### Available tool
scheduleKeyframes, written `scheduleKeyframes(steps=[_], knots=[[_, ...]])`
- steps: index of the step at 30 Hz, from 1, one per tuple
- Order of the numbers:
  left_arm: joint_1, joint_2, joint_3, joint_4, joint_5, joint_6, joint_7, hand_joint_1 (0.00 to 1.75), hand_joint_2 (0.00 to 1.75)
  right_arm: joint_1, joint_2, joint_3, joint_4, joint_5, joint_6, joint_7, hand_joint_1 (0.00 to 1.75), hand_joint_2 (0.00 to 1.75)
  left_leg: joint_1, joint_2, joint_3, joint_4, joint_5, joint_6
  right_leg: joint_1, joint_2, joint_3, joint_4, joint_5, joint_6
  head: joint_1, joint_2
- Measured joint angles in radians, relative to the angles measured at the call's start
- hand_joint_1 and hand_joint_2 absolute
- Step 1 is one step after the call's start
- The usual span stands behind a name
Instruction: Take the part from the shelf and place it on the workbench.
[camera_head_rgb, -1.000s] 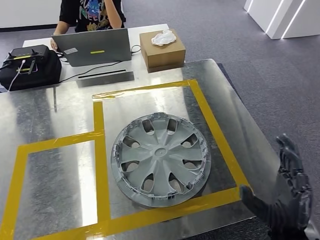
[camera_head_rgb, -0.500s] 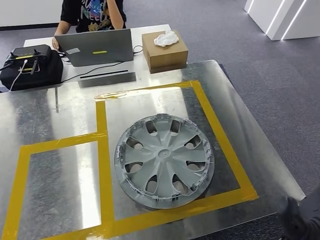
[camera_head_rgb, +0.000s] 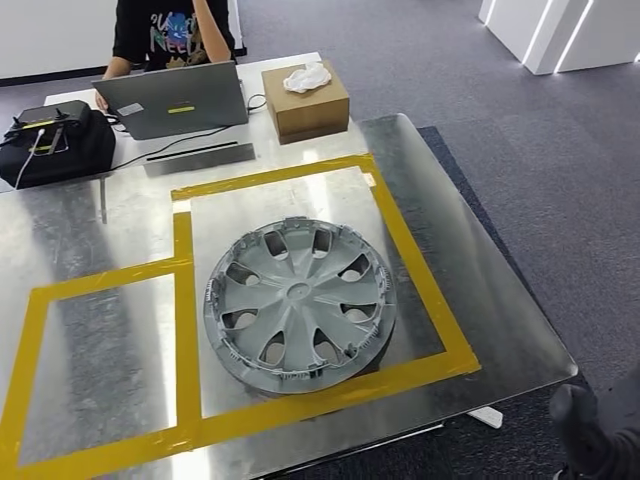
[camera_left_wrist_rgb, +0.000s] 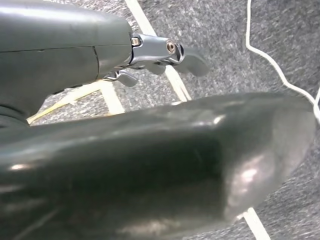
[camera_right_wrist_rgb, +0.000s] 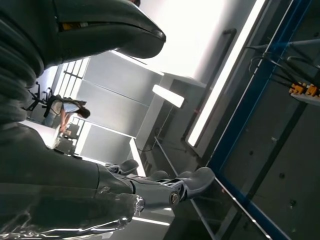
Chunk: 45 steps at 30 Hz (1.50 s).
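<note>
The part, a grey hubcap (camera_head_rgb: 298, 303), lies flat on the metal workbench (camera_head_rgb: 498, 310) inside the right-hand square of yellow tape (camera_head_rgb: 183, 300). No hand touches it. My right hand (camera_head_rgb: 585, 430) is low at the near right, below and off the bench's corner, well apart from the hubcap. In the right wrist view its fingers (camera_right_wrist_rgb: 170, 187) reach out straight with nothing in them. In the left wrist view my left hand (camera_left_wrist_rgb: 158, 52) hangs over grey carpet, its fingers stretched out and holding nothing.
At the far side of the bench stand a laptop (camera_head_rgb: 173, 100), a cardboard box (camera_head_rgb: 306, 100) with a white cloth on it, and a black bag (camera_head_rgb: 53, 145). A person (camera_head_rgb: 170, 30) sits behind the laptop. Grey carpet lies to the right.
My right hand has dropped from beside the bench's right edge to below its near corner. The whole picture has shifted with the camera; the hubcap stays in its taped square.
</note>
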Motion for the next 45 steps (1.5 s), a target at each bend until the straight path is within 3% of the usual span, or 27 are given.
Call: scheduleKeyframes(steps=[2,3,4,5,6,8,10,13,14,16,18,19,20,21,23,25,28,29,30,32,34,35,36,38,40,43,45], knots=[[0.000,0.000,0.000,0.000,0.000,-0.001,0.000,0.00,0.00,0.001,0.000,0.000,0.000,0.000,0.004,0.000,0.00,1.75,0.000,0.001,-0.042,0.127,-0.099,-0.004,0.001,0.000,-0.012,0.001,0.015,-0.007,-0.001,0.000],[-0.001,0.000,0.000,0.000,0.000,-0.002,0.000,0.00,0.00,0.001,0.000,-0.001,0.000,0.000,0.006,0.000,0.00,1.75,0.000,0.001,-0.060,0.191,-0.134,-0.005,0.001,0.000,-0.019,0.002,0.021,-0.008,-0.001,0.000],[-0.001,-0.001,0.000,0.000,0.000,-0.003,0.000,0.00,0.00,0.002,0.000,-0.001,0.001,0.000,0.007,0.000,0.00,1.75,0.000,0.001,-0.064,0.230,-0.148,-0.004,0.002,0.000,-0.026,0.002,0.027,-0.007,-0.001,0.000],[0.000,-0.001,0.000,0.000,0.000,-0.003,0.000,0.00,0.00,0.002,0.000,-0.001,0.001,0.000,0.008,0.000,0.00,1.75,0.000,0.001,-0.049,0.233,-0.143,-0.002,0.003,0.000,-0.032,0.003,0.031,-0.006,-0.001,0.000],[0.000,-0.002,0.000,0.000,0.000,-0.004,0.000,0.00,0.00,0.003,0.000,-0.001,0.001,0.000,0.008,0.000,0.00,1.75,-0.001,0.001,-0.015,0.196,-0.123,0.001,0.003,0.000,-0.035,0.003,0.034,-0.004,-0.001,0.000],[-0.001,-0.002,0.000,0.000,0.000,-0.005,0.000,0.00,0.00,0.002,0.001,-0.002,0.001,0.000,0.010,0.000,0.00,1.75,-0.002,0.001,0.081,0.060,-0.079,0.009,0.004,0.000,-0.038,0.003,0.037,0.001,-0.001,0.000],[-0.001,-0.003,0.000,0.000,-0.001,-0.006,0.000,0.00,0.00,0.002,0.002,-0.002,0.002,0.000,0.010,0.000,0.00,1.75,-0.004,0.001,0.136,-0.028,-0.063,0.015,0.007,0.002,-0.039,0.002,0.041,0.010,-0.001,0.000],[-0.001,-0.003,0.001,0.000,0.000,-0.006,0.000,0.00,0.00,0.002,0.004,-0.003,0.002,-0.002,0.013,0.000,0.00,1.75,-0.006,0.002,0.136,-0.044,-0.057,0.028,0.006,0.003,-0.042,-0.002,0.046,0.029,-0.002,0.000],[-0.001,-0.003,0.002,0.000,0.000,-0.006,0.000,0.00,0.00,0.002,0.004,-0.004,0.003,-0.002,0.014,0.000,0.00,1.75,-0.005,0.003,0.134,-0.046,-0.053,0.034,0.005,0.003,-0.048,0.009,0.035,0.033,0.000,0.000],[-0.002,-0.003,0.004,0.000,0.000,-0.006,0.000,0.00,0.00,0.001,0.005,-0.006,0.005,-0.004,0.016,0.000,0.00,1.75,-0.004,0.005,0.127,-0.050,-0.045,0.047,0.005,0.001,-0.083,0.089,-0.024,0.039,0.002,0.000],[-0.002,-0.004,0.007,0.000,0.001,-0.008,0.000,0.00,0.00,0.000,0.006,-0.008,0.009,-0.008,0.017,0.000,0.00,1.75,-0.008,0.006,0.116,-0.050,-0.037,0.055,0.007,0.001,-0.130,0.217,-0.092,0.041,0.004,0.000],[-0.001,-0.004,0.008,0.000,0.001,-0.010,0.000,0.00,0.00,0.000,0.006,-0.009,0.012,-0.010,0.017,0.000,0.00,1.75,-0.011,0.007,0.110,-0.050,-0.032,0.058,0.008,0.001,-0.143,0.257,-0.106,0.041,0.004,0.000],[-0.001,-0.004,0.009,0.000,0.001,-0.011,0.000,0.00,0.00,0.000,0.007,-0.010,0.014,-0.012,0.018,0.000,0.00,1.75,-0.013,0.007,0.105,-0.049,-0.028,0.059,0.009,0.001,-0.137,0.261,-0.101,0.039,0.004,0.000],[0.000,-0.004,0.009,0.000,0.002,-0.012,0.000,0.00,0.00,0.000,0.007,-0.010,0.016,-0.013,0.018,0.000,0.00,1.75,-0.015,0.007,0.100,-0.049,-0.023,0.059,0.010,0.001,-0.110,0.224,-0.078,0.036,0.003,0.000],[0.000,-0.004,0.009,0.000,0.002,-0.013,0.000,0.00,0.00,-0.002,0.008,-0.011,0.018,-0.014,0.019,0.000,0.00,1.75,-0.018,0.007,0.093,-0.049,-0.014,0.055,0.015,0.000,-0.020,0.079,-0.029,0.027,0.003,0.000],[0.000,-0.004,0.010,0.000,0.002,-0.013,0.000,0.00,0.00,-0.004,0.008,-0.012,0.019,-0.014,0.019,0.000,0.00,1.75,-0.019,0.006,0.089,-0.048,-0.005,0.046,0.021,0.001,0.033,-0.013,-0.006,0.020,0.003,0.000],[0.000,-0.004,0.011,0.000,0.002,-0.014,0.000,0.00,0.00,-0.005,0.009,-0.015,0.021,-0.015,0.020,0.000,0.00,1.75,-0.018,0.006,0.086,-0.048,0.005,0.028,0.023,0.002,0.022,-0.027,0.004,0.006,0.004,0.000],[0.000,-0.004,0.011,0.000,0.002,-0.013,0.000,0.00,0.00,-0.005,0.010,-0.016,0.022,-0.015,0.020,0.000,0.00,1.75,-0.018,0.006,0.081,-0.041,-0.006,0.022,0.021,0.001,0.020,-0.030,0.011,-0.001,0.003,0.000],[0.000,-0.003,0.011,0.000,0.002,-0.013,0.000,0.00,0.00,-0.005,0.011,-0.017,0.022,-0.015,0.020,0.000,0.00,1.75,-0.017,0.006,0.071,-0.018,-0.032,0.016,0.018,-0.001,0.016,-0.033,0.019,-0.008,0.002,0.000],[0.001,-0.003,0.012,0.000,0.002,-0.013,0.000,0.00,0.00,-0.005,0.014,-0.019,0.024,-0.015,0.021,0.000,0.00,1.75,-0.013,0.006,0.034,0.082,-0.118,0.004,0.014,-0.003,0.004,-0.035,0.036,-0.016,-0.001,0.000],[0.001,-0.003,0.012,0.000,0.002,-0.012,0.000,0.00,0.00,-0.002,0.016,-0.022,0.025,-0.015,0.021,0.000,0.00,1.75,-0.007,0.006,0.003,0.196,-0.177,-0.005,0.014,-0.003,-0.015,-0.033,0.050,-0.015,-0.001,0.000],[0.002,-0.003,0.013,0.000,0.003,-0.012,0.000,0.00,0.00,0.000,0.017,-0.024,0.025,-0.015,0.020,0.000,0.00,1.75,-0.005,0.006,0.007,0.215,-0.178,-0.008,0.013,-0.004,-0.023,-0.033,0.056,-0.013,-0.002,0.000],[0.003,-0.003,0.013,0.000,0.003,-0.012,0.000,0.00,0.00,0.001,0.018,-0.026,0.025,-0.014,0.020,0.000,0.00,1.75,-0.003,0.006,0.029,0.196,-0.161,-0.010,0.012,-0.004,-0.030,-0.032,0.061,-0.009,-0.002,0.000],[0.003,-0.002,0.015,0.000,0.003,-0.012,0.000,0.00,0.00,0.003,0.020,-0.030,0.025,-0.015,0.019,0.000,0.00,1.75,0.001,0.007,0.115,0.070,-0.110,-0.014,0.009,-0.004,-0.040,-0.030,0.069,-0.001,-0.002,0.000],[0.003,-0.003,0.016,0.000,0.003,-0.012,0.000,0.00,0.00,0.005,0.021,-0.035,0.025,-0.015,0.018,0.000,0.00,1.75,0.002,0.003,0.180,-0.038,-0.085,-0.009,0.010,-0.002,-0.047,-0.026,0.077,0.011,-0.002,0.000],[0.004,-0.004,0.017,0.000,0.003,-0.012,0.000,0.00,0.00,0.008,0.023,-0.043,0.024,-0.015,0.017,-0.001,0.00,1.75,-0.002,0.000,0.183,-0.063,-0.080,0.018,0.010,0.000,-0.055,-0.027,0.089,0.031,-0.003,0.000],[0.004,-0.004,0.017,0.000,0.003,-0.012,0.000,0.00,0.00,0.011,0.023,-0.048,0.024,-0.015,0.017,-0.001,0.00,1.75,-0.002,0.002,0.172,-0.064,-0.070,0.038,0.007,-0.001,-0.074,0.002,0.061,0.040,-0.001,0.000]])
